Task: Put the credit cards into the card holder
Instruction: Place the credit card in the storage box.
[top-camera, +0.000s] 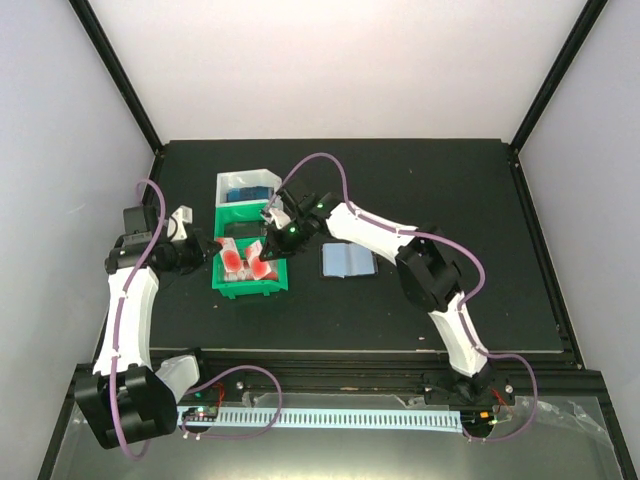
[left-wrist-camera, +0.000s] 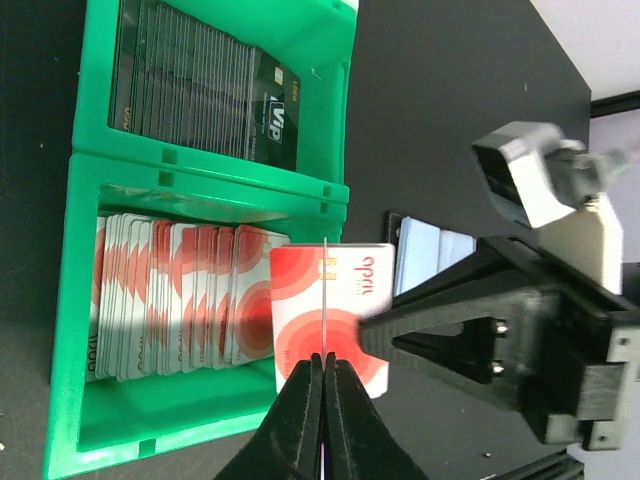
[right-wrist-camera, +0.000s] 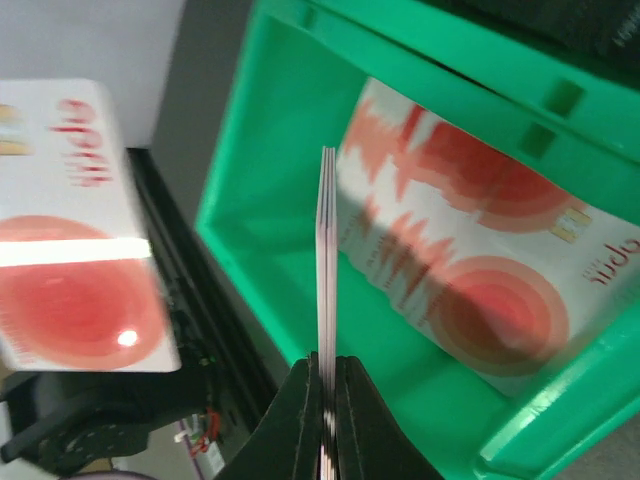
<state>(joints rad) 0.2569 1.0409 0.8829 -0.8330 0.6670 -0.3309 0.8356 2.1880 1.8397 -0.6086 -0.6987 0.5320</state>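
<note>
One green tray (top-camera: 245, 290) — card holder (top-camera: 348, 262) near

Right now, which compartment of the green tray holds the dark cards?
The far compartment, on the white tray's side: its cards are dark with VIP lettering, while the near compartment holds red and white ones.

The green tray (left-wrist-camera: 210, 172) is moulded plastic, smooth, with a soft sheen along its rims. The red-and-white cards (left-wrist-camera: 170, 300) in it are glossy plastic — the card (right-wrist-camera: 80, 270) clamped in the left gripper (left-wrist-camera: 325, 358) throws back a bright band of glare, and the edge-on cards (right-wrist-camera: 327, 250) in the right gripper (right-wrist-camera: 327, 362) look thin and stiff. Both grippers' fingers are matt black plastic, faintly grainy. The card holder (left-wrist-camera: 430, 245) shows a smooth pale-blue lining. The table (top-camera: 450, 200) is dull matt black; the white tray (top-camera: 248, 174) is milky plastic; the arm shells (top-camera: 365, 228) are shiny white plastic.
</note>
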